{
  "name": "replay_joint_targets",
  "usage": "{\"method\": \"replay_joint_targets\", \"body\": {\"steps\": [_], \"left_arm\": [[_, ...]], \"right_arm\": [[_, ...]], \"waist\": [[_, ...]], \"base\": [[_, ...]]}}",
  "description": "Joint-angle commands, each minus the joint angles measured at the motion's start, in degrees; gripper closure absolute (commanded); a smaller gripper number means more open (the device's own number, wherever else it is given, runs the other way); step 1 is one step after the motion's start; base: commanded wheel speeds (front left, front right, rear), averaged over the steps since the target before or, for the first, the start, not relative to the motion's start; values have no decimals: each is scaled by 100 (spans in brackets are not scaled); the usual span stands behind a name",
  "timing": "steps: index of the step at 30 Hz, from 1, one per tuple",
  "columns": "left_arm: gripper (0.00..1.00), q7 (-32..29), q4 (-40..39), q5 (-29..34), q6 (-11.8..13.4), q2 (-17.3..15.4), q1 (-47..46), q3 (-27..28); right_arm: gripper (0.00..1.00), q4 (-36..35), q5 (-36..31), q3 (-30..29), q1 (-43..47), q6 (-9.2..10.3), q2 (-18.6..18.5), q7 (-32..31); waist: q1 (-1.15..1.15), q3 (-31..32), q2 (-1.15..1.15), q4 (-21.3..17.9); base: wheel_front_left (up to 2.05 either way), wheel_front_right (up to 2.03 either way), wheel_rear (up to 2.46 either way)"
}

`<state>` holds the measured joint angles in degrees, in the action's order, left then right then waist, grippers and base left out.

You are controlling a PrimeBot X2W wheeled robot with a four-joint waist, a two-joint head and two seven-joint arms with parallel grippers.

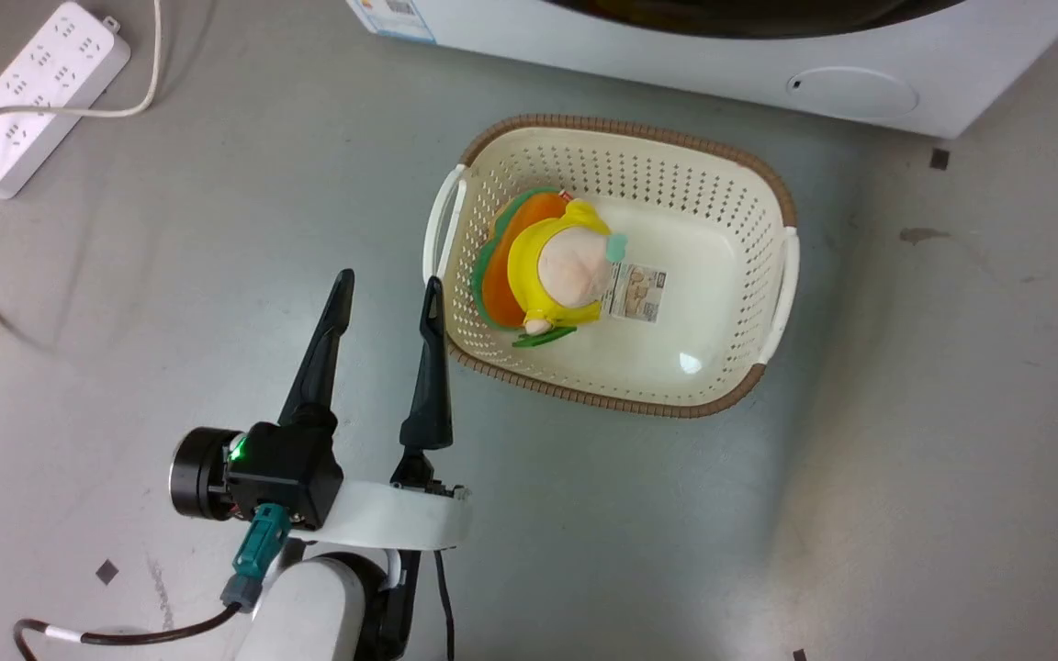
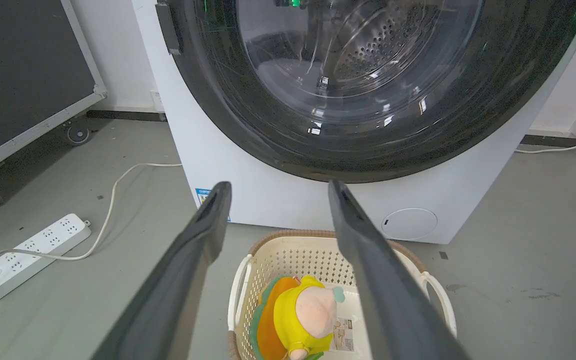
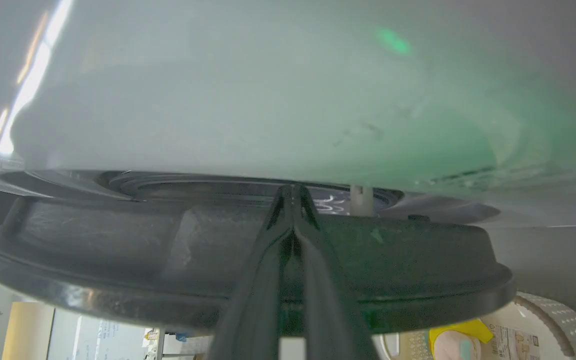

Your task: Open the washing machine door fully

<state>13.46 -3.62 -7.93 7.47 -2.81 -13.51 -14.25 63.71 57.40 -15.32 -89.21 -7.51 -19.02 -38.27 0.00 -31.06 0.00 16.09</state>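
Our right gripper [image 3: 293, 192] has its fingers pressed together at the edge of the door [image 3: 118, 260], and our left gripper [image 1: 388, 286] is spread wide.

In the left wrist view, the round black door takes the upper centre, set in the white washing machine [image 2: 468, 180]. In the right wrist view it is a dark disc across the lower half. Our right fingertips meet at the narrow gap between it and the pale front above. In the head view our left gripper sits lower left, holding nothing, just beside the cream basket [image 1: 621, 128] at centre. The basket has a yellow toy [image 1: 557, 266] inside, and a power strip [image 1: 33, 101] lies at the upper left.
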Motion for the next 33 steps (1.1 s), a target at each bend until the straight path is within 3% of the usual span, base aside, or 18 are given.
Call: {"method": "replay_joint_targets", "body": {"steps": [1, 9, 17, 24, 33], "left_arm": [[0, 64, -36, -41, 38, -6, -115, -41], [0, 153, -23, -136, 136, -7, -225, -170], [0, 153, 53, -139, 112, -7, -50, -111], [0, 153, 253, -96, -11, -7, 259, -119], [0, 153, 501, -32, -183, -7, 747, -69]], "right_arm": [[100, 206, 140, -27, -274, 2, -44, -134], [100, 843, 459, -76, -685, 2, -135, -863], [100, 650, 509, -24, 283, 2, 28, -1082], [100, 68, 769, -34, 1541, 2, 511, -1383], [100, -938, 1107, 103, 3284, 2, 1401, -2069]], "waist": [[0, -69, 0, 46], [0, -139, 0, 145], [0, 453, 0, 25], [0, 1163, 0, -113], [0, 1971, 0, -143]], "base": [[0, 0, 0], [0, 0, 0], [0, 0, 0], [0, 0, 0], [0, 0, 0]]}}
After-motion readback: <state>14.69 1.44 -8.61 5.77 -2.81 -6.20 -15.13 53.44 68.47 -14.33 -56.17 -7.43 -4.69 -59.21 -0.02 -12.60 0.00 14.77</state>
